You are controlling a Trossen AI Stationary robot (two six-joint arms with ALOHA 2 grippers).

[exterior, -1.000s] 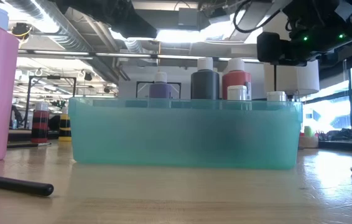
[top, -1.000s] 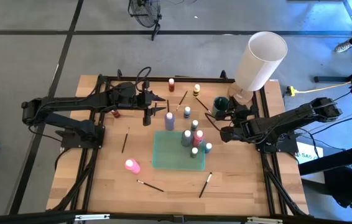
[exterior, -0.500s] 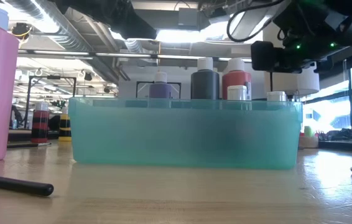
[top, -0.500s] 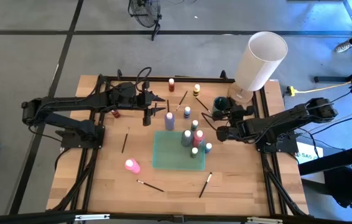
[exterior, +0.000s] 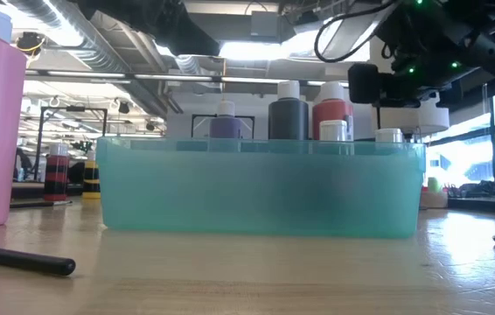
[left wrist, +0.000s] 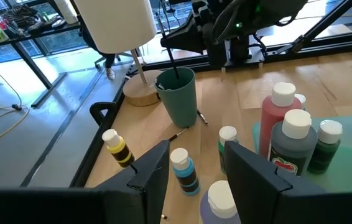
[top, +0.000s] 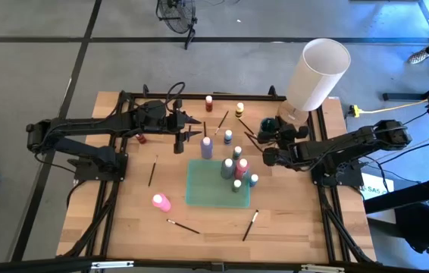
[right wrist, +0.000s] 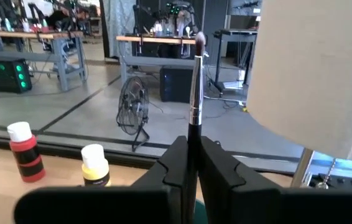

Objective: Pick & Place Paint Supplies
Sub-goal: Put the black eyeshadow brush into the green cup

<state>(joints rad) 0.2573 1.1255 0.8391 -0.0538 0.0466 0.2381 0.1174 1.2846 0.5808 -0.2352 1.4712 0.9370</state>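
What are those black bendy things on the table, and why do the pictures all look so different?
They are two robot arms, and four cameras watch them. One camera looks down from above, one sits low on the wooden table, and one rides on each arm's wrist. On the table you can see a see-through green tray with little paint bottles inside, a pink bottle outside it, some loose brushes, a green cup and a big white cylinder. The right gripper pinches a thin brush between its two fingers, holding it upright over the cup. The left gripper is open and holds nothing, near a purple bottle.
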